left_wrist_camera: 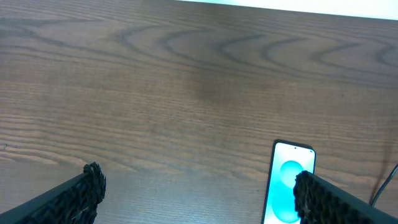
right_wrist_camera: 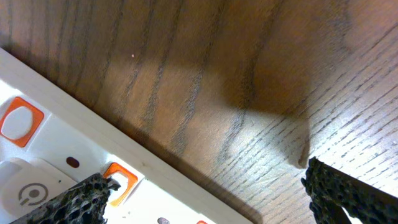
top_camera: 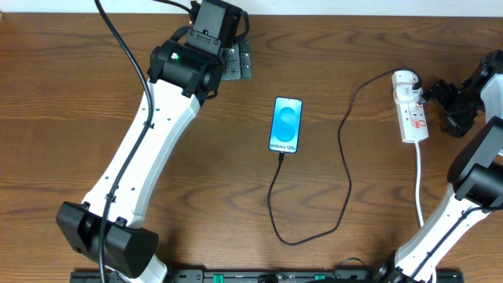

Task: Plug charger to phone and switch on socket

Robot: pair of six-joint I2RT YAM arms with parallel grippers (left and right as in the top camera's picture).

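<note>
the phone (top_camera: 287, 124) on the table (top_camera: 78, 47) shows one readable line near the bottom of its blue-and-white screen, "galaxy s25+", in the overhead view. in the left wrist view only part of the screen shows and no words can be made out. the socket (top_camera: 411, 110) bears small red marks, too small to read from above. in the right wrist view, a grey ring-shaped symbol sits on a white rounded part (right_wrist_camera: 25, 186).

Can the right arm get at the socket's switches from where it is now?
Probably yes. The right pincer hangs open just beside the socket, and its wrist view shows orange switches close to one fingertip, with nothing in between.
</note>
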